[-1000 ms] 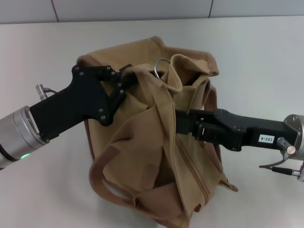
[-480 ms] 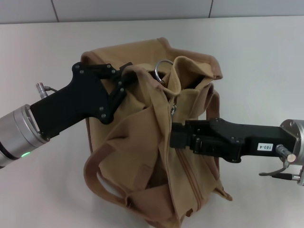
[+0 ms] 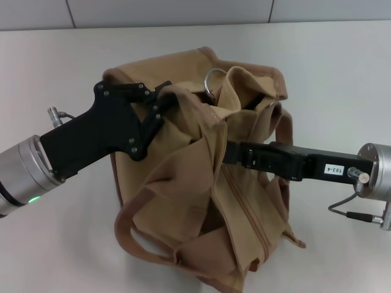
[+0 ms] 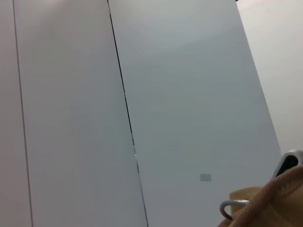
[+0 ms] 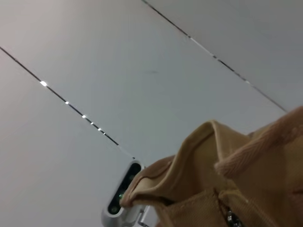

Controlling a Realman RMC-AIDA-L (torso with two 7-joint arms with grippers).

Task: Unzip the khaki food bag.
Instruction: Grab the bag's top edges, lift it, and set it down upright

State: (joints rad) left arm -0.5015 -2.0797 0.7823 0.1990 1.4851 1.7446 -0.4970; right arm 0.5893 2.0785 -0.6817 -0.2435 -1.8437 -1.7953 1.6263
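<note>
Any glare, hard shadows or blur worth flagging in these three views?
Head view: even light, soft shadow under the khaki food bag, left gripper and right gripper sharp. Left wrist view: mostly pale wall, no glare. Right wrist view: small bright glints along the wall seam.

Soft, even overhead light is falling across the pale matte tabletop (image 3: 342, 73), leaving only faint shadows pooling close under the boxy tan canvas food bag (image 3: 201, 183). No harsh glare is showing on the bag's cloth. In the right wrist view, small bright glints are sparkling along the dark seam (image 5: 75, 109) between pale grey wall panels behind the bag, whose near folds are looking slightly soft.
</note>
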